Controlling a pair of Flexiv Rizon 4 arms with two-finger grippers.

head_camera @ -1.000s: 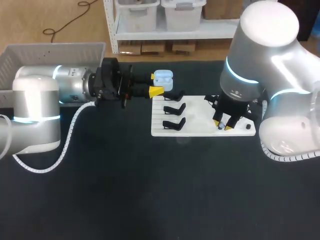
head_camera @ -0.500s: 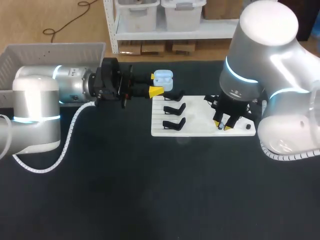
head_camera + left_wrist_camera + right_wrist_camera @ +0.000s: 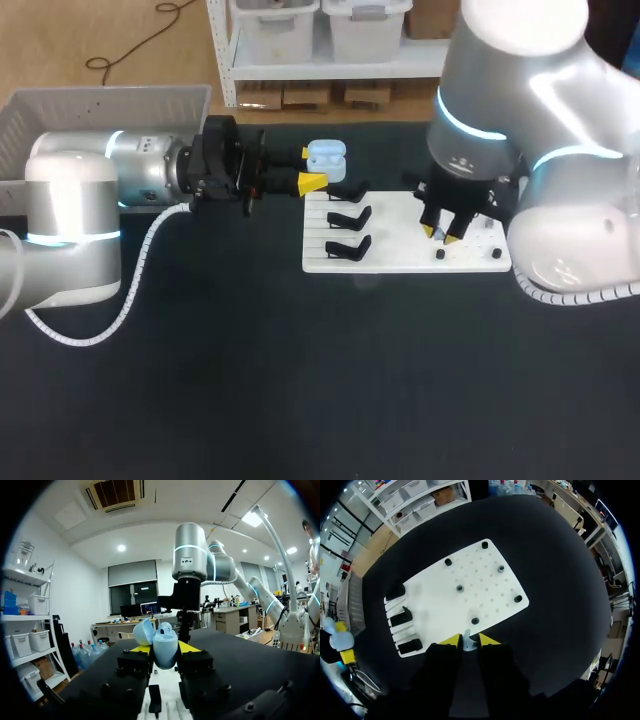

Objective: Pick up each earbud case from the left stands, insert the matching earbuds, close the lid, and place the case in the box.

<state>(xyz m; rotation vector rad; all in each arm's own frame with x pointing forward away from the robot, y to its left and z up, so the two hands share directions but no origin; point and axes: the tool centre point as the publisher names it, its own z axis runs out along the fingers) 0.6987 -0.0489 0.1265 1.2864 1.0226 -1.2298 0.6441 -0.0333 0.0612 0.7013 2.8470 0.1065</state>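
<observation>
A light blue earbud case (image 3: 326,156) with its lid up hangs over the table, off the far left corner of the white board (image 3: 395,258). My left gripper (image 3: 310,167) is shut on it. In the left wrist view the case (image 3: 165,649) sits between the yellow tips, its lid (image 3: 142,631) tilted back. My right gripper (image 3: 445,232) hovers above the board's right half. In the right wrist view the right gripper (image 3: 469,640) is shut on a small pale earbud (image 3: 467,643), just above a black peg (image 3: 475,621).
Three black stands (image 3: 347,218) line the board's left edge, with nothing on them. Small black and grey pegs (image 3: 460,587) dot its right half. A pale slatted box (image 3: 100,108) stands at the table's far left, behind my left arm.
My right gripper has risen off the board and shifted a little toward its far side, uncovering a black peg below it. Its fingers closed slightly. The left arm and case kept still.
</observation>
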